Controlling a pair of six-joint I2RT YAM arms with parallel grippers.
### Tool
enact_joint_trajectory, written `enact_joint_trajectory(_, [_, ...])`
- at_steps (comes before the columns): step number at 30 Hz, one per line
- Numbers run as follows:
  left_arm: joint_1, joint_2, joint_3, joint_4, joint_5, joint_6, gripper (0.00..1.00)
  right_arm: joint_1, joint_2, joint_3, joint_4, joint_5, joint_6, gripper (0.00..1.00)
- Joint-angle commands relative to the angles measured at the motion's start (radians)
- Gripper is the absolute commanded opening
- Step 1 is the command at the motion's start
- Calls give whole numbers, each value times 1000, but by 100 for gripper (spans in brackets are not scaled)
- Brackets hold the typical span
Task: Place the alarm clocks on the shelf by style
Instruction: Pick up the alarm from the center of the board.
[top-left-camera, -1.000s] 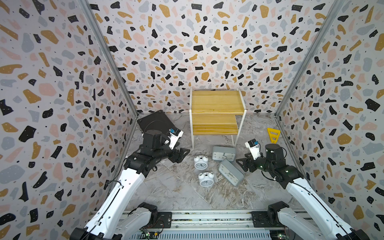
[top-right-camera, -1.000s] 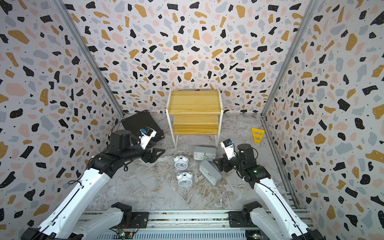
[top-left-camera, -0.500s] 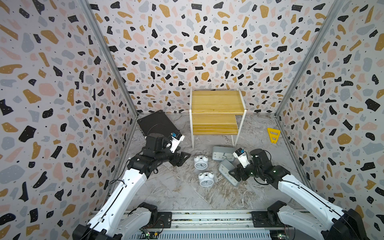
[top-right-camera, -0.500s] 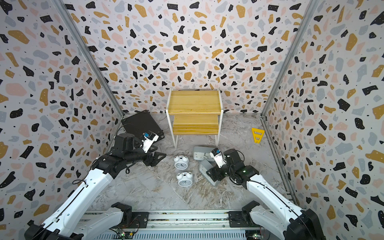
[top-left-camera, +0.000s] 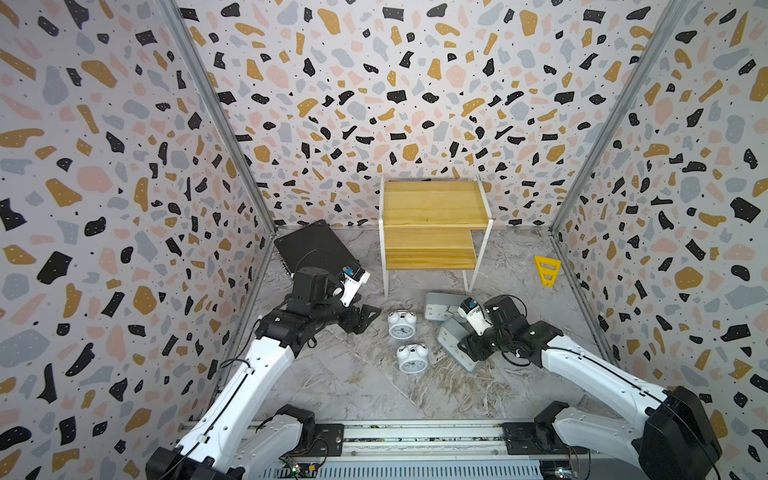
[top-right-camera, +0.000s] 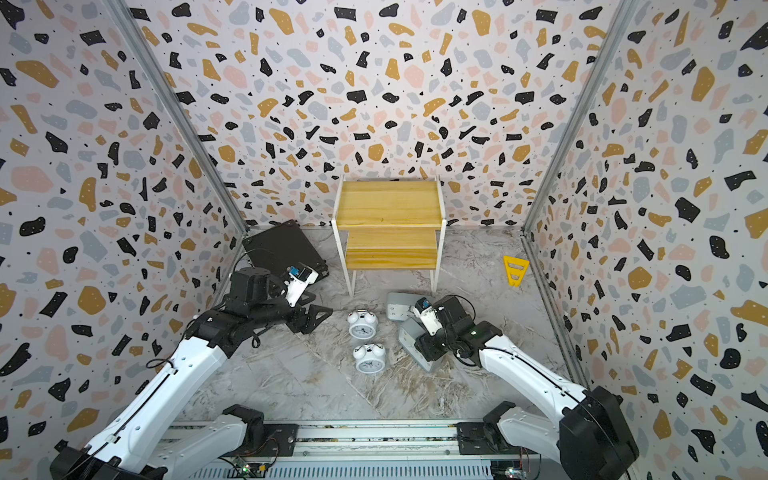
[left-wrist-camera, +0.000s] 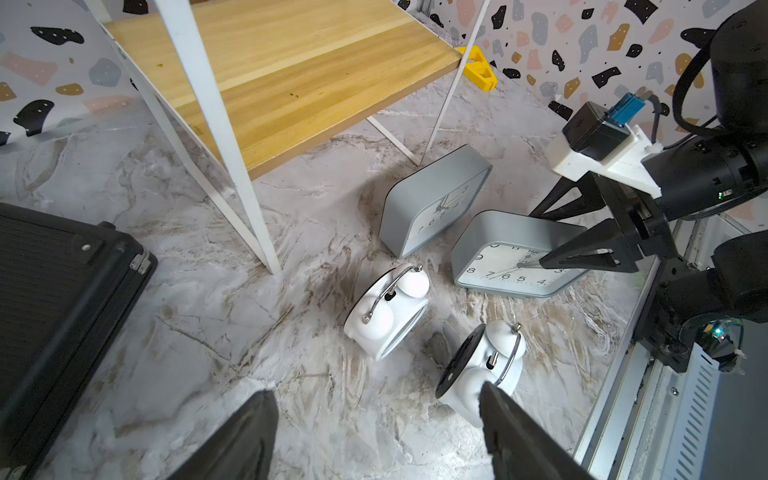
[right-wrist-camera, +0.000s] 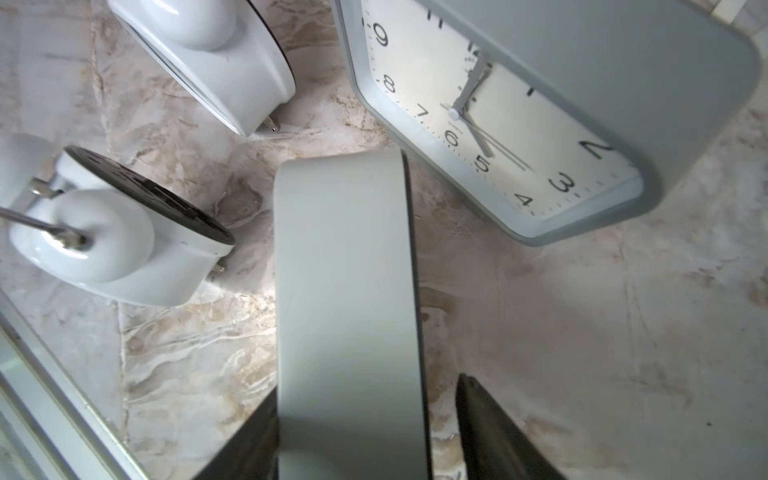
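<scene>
while open astride the nearer grey clock (right-wrist-camera: 349, 270), right end effector (right-wrist-camera: 365, 390), one finger (right-wrist-camera: 490, 428) just clear of its side

Left arm (top-left-camera: 249, 374) reaches forward from the base rail, forearm angled up, wrist roughly level. Left hand (top-left-camera: 368, 320) hangs well above the table with fingers (left-wrist-camera: 511, 436) wide apart, gripping nothing. Right arm (top-left-camera: 602, 374) stretches inward toward centre, wrist pitched down. Right hand (top-left-camera: 463, 347) is down low, fingers (right-wrist-camera: 498, 436) partly spread, not clamped: right wrist view shows a clear gap inside one finger
</scene>
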Motion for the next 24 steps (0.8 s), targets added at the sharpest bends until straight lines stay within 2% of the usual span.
enact_joint_trajectory(1, [1,-1,-4,21,17,24,80,5,-21,47,-53,42,-11,52])
enact_joint_trajectory(8, [0,13,30,15,50,22,80,5,-106,111,-85,29,-26,32])
enact_joint_trajectory(14, [-22,28,98,9,86,49,80,2,-106,237,-146,-15,-74,29])
enact_joint_trajectory(19, [-63,67,181,-51,163,173,85,-10,-58,387,-217,-189,-194,30])
enact_joint_trajectory(24, [-76,136,300,-122,300,289,92,-12,13,524,-285,-328,-305,28])
